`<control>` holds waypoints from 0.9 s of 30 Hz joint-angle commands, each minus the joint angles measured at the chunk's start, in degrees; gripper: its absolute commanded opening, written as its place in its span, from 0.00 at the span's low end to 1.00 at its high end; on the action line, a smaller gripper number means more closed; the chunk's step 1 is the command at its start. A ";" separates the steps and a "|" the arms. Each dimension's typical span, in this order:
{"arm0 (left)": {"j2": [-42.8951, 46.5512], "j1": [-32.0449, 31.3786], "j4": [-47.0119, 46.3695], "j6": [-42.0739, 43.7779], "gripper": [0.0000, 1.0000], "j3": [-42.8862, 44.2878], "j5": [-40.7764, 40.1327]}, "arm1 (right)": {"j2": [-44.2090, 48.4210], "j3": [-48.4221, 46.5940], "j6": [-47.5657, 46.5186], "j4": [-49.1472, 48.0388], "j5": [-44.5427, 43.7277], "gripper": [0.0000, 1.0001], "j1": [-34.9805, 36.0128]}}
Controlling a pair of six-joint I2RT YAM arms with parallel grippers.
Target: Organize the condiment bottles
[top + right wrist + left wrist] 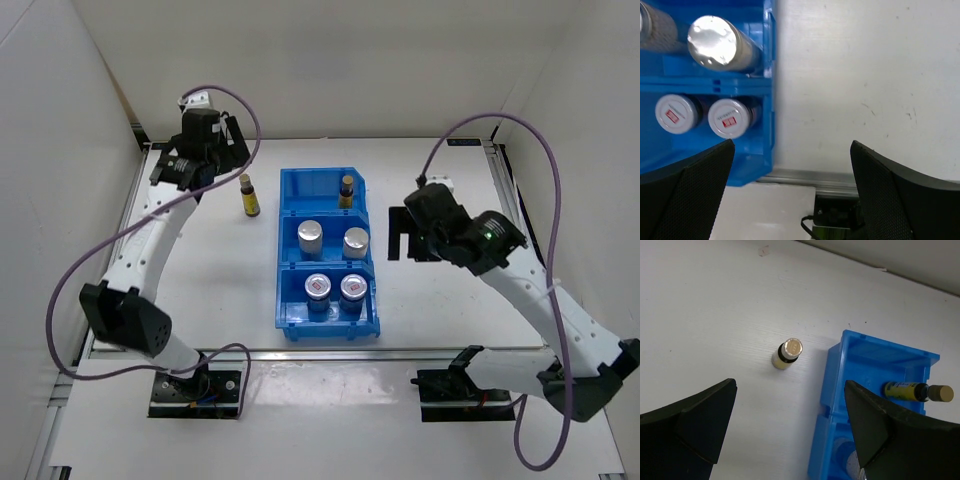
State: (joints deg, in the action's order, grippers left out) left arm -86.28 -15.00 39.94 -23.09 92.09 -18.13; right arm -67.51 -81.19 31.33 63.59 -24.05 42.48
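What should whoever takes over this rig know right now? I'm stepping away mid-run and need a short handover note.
Left pincer: open, empty, near the slim amber bottle with yellow label and tan-gold cap, which stands on the white table left of the blue three-compartment plastic bin.
Right pincer: open, empty, over the table right of the bin.
Done: second amber bottle in the far compartment; white-blue cylinders with silver lids in the middle; short silver jars with red-marked lids in the near one.
Left to do: probably move the loose amber bottle into the far compartment.
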 commanded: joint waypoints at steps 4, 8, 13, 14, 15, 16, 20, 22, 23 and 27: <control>-13.88 3.14 3.73 4.28 0.99 11.16 11.01 | 13.07 6.21 3.21 8.47 0.59 1.00 0.15; -20.50 3.66 5.14 5.43 0.99 17.06 11.01 | 18.81 7.62 3.74 12.51 2.70 1.00 0.15; -24.02 3.67 5.14 5.43 0.99 19.09 11.01 | 19.35 5.53 3.74 16.38 2.70 1.00 0.15; -24.81 3.67 5.14 5.43 0.99 19.09 11.01 | 18.30 5.51 3.74 17.26 2.00 1.00 0.15; -24.81 3.67 5.14 5.43 0.99 19.09 11.01 | 17.68 4.73 3.74 17.27 1.99 1.00 0.15; -25.42 3.67 5.14 5.43 0.99 19.09 11.01 | 17.67 4.03 3.74 17.88 1.30 1.00 0.15; -26.04 3.67 5.67 5.43 0.99 17.95 11.01 | 16.09 4.02 4.35 17.88 1.29 1.00 0.15; -26.57 3.67 5.67 5.43 0.96 17.94 11.01 | 16.09 4.02 5.75 17.88 1.29 1.00 0.15; -26.57 3.67 5.67 5.95 0.93 17.42 11.01 | 16.09 4.02 5.76 17.88 1.29 1.00 0.15; -27.71 3.67 5.67 5.95 0.83 17.42 11.01 | 16.09 5.77 6.98 17.88 1.91 1.00 0.15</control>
State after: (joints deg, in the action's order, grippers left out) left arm -113.95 -11.73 45.45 -17.65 108.27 -8.01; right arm -51.90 -75.11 36.32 77.01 -22.09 42.46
